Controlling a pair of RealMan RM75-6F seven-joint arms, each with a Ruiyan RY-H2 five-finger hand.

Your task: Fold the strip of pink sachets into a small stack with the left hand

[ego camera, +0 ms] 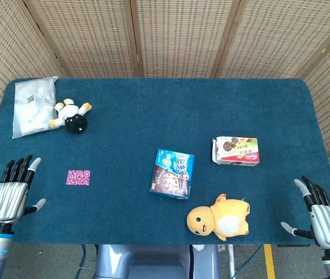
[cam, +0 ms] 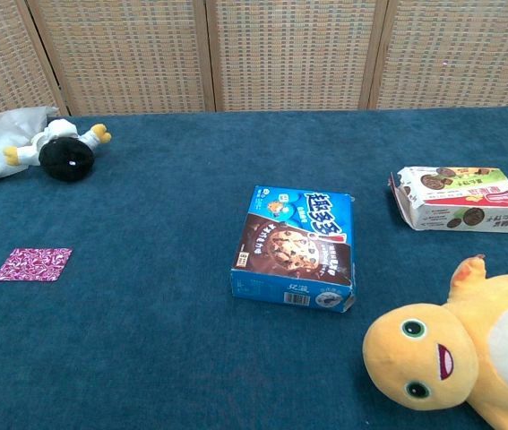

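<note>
Pink sachets lie folded flat on the blue table, both hands empty at its near corners.

The pink sachets (ego camera: 78, 177) form one small patterned rectangle on the blue table (ego camera: 153, 110), just right of the left hand (ego camera: 12, 192), whose fingers are apart and hold nothing. The right hand (ego camera: 322, 215) is likewise spread and empty. A white plastic bag (ego camera: 32, 105) holds white contents I cannot identify. A blue cookie box (cam: 295, 247) carries Chinese lettering; a second biscuit box (cam: 461, 199) has print too small to read.
</note>
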